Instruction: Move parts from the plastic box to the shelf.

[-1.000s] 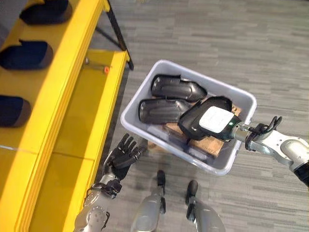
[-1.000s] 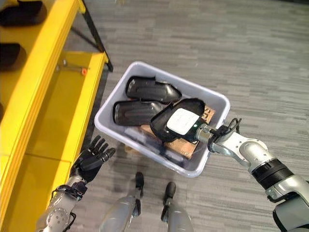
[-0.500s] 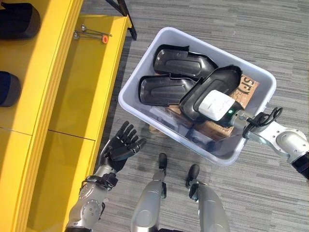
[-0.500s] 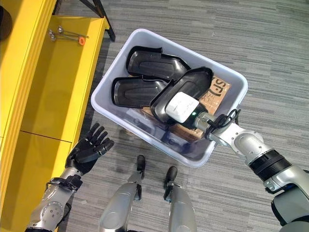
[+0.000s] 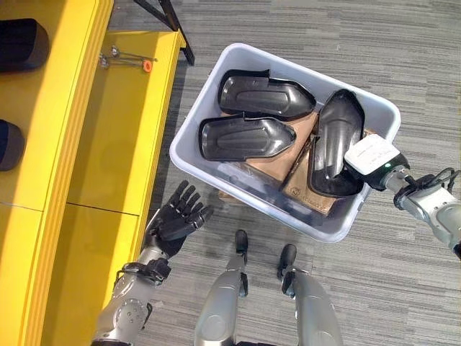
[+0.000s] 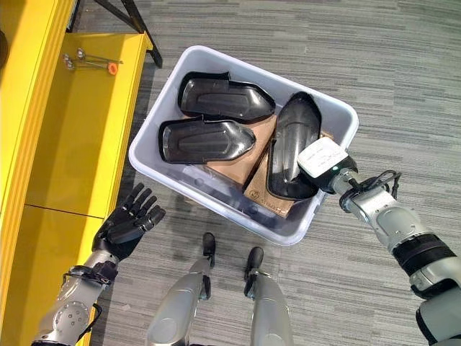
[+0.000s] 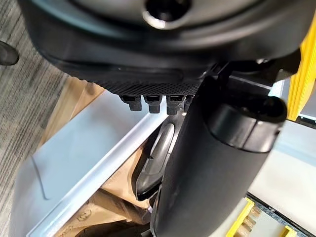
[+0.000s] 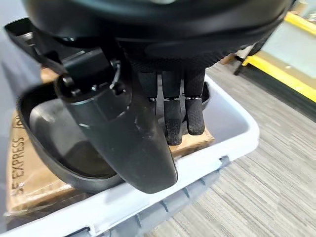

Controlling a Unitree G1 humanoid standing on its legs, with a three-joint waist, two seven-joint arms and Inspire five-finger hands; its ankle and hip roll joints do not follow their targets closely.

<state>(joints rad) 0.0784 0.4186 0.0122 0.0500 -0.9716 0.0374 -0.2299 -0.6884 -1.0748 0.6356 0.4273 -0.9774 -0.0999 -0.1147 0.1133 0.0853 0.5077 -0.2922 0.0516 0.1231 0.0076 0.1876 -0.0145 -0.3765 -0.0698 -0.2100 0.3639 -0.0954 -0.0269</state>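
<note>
A pale plastic box (image 5: 216, 79) stands on the floor with three black moulded parts in it. Two parts (image 5: 266, 94) (image 5: 245, 137) lie side by side at its left. The third part (image 5: 335, 140) rests on cardboard (image 5: 266, 162) at the box's right end. My right hand (image 5: 371, 157), with its white cover, is at that part's near end. In the right wrist view its thumb (image 8: 123, 138) sits inside the part (image 8: 64, 148) and its fingers (image 8: 175, 121) curl outside the wall. My left hand (image 5: 173, 220) hovers open over the floor between the box and the yellow shelf (image 5: 115, 144).
Dark parts (image 5: 21, 43) (image 5: 6, 144) lie on the shelf's upper level. A small tool with an orange tip (image 5: 130, 61) lies on the lower yellow board. A black shelf leg (image 5: 169, 21) stands near the box's far corner. Grey floor stretches to the right.
The camera has shifted. My right hand has swung the black part from over the box's middle to its right end and lowered it onto the cardboard. The left hand stays open.
</note>
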